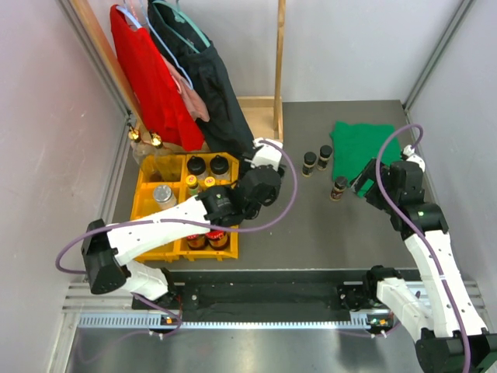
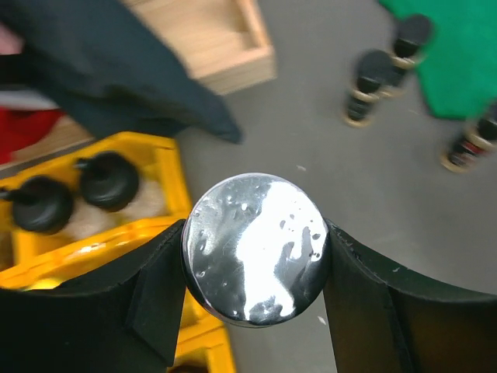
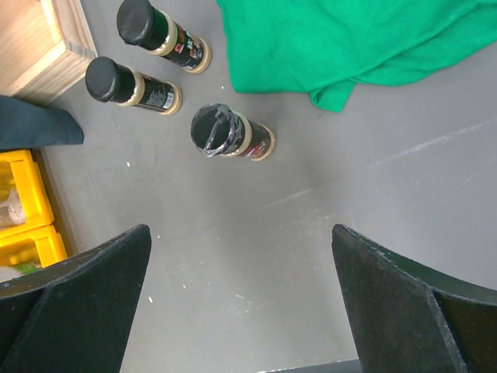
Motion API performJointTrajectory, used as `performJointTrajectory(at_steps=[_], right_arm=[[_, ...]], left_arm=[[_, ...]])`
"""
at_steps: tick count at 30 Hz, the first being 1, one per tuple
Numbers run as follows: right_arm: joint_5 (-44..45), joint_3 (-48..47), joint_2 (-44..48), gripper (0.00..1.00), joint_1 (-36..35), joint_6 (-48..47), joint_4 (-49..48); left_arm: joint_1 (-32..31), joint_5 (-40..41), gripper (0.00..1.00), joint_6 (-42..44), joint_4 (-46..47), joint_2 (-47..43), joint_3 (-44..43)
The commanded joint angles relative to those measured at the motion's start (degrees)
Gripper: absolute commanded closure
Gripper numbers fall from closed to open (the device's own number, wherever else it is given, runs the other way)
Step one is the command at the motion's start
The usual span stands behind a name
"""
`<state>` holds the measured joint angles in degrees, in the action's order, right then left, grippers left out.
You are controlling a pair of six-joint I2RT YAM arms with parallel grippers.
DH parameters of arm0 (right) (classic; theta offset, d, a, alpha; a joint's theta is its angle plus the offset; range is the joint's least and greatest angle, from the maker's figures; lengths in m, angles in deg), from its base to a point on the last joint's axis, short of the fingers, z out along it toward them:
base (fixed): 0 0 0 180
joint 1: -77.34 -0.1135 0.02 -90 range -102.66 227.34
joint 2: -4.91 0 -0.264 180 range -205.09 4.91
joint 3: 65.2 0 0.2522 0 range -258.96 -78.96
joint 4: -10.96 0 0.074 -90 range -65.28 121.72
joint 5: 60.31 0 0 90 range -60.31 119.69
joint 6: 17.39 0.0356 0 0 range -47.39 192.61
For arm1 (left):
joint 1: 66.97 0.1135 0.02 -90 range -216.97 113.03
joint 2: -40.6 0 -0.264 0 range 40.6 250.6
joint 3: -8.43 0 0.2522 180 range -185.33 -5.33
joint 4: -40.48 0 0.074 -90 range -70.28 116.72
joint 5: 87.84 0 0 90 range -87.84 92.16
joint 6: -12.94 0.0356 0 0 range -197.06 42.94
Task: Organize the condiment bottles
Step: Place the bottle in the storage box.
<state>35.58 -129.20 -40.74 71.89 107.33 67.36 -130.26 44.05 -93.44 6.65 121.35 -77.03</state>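
1. Red-lidded jars (image 1: pixel 208 239) are sitting in the near right compartment of the yellow tray (image 2: pixel 172 179).
2. Left gripper (image 2: pixel 255 260) is clamping a silver-lidded canister (image 2: pixel 255 241) by its sides, above the tray's right edge.
3. Right gripper (image 3: pixel 241 311) is hanging with fingers wide apart and holding nothing, well right of the tray.
4. Three black-capped jars (image 3: pixel 221 130) are standing on the table (image 3: pixel 311 233) right of the tray, beside a green cloth (image 3: pixel 349 39).

Both were white shells with black joints, the left arm (image 1: pixel 163 221) and right arm (image 1: pixel 436 250) alike, each carrying a looping purple cable (image 1: pixel 60 260). The right pincer (image 3: pixel 241 233) showed broad matte-black fingers (image 3: pixel 78 303).
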Motion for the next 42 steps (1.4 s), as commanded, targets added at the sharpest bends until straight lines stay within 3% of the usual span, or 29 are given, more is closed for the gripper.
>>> performJointTrajectory(at_steps=[1, 11, 15, 22, 25, 28, 30, 33, 42], right_arm=[[-0.8, 0.3, -0.1, 0.01, 0.7, 0.4, -2.6], [-1.1, 0.3, -0.4, 0.01, 0.7, 0.4, -3.1], [-1.5, 0.4, -0.8, 0.01, 0.6, 0.4, -3.7], [-2.5, 0.6, -1.6, 0.01, 0.7, 0.9, -4.7], [-2.6, 0.8, -1.7, 0.01, 0.6, 0.8, -4.8], [-2.9, 0.5, -1.9, 0.01, 0.6, 0.9, -4.7], [-2.9, 0.4, -1.6, 0.01, 0.7, 0.8, -4.5], [-2.6, 0.3, -1.6, 0.01, 0.7, 0.4, -4.3], [-2.5, 0.7, -2.3, 0.01, 0.6, 0.3, -4.8]], left_arm=[[2.4, 8.9, 1.0, -1.6, -0.3, -6.0, -5.1], [3.3, 22.7, 1.0, 1.5, -1.6, -12.6, -6.2], [4.0, 33.2, 1.0, 2.8, -2.5, -15.8, -5.6], [7.8, 44.9, 1.0, 15.6, 7.3, -16.0, -3.8], [13.2, 42.6, 1.0, 15.1, 8.5, -15.9, -3.6], [18.5, 40.1, 1.0, 6.0, -0.9, -15.0, -5.9], [21.5, 34.0, 1.0, -4.2, -11.3, -13.5, -9.4], [28.5, 29.6, 1.0, -9.3, -15.5, -12.4, -9.5], [39.7, 23.0, 1.0, -18.8, -15.4, -16.7, -2.0]])
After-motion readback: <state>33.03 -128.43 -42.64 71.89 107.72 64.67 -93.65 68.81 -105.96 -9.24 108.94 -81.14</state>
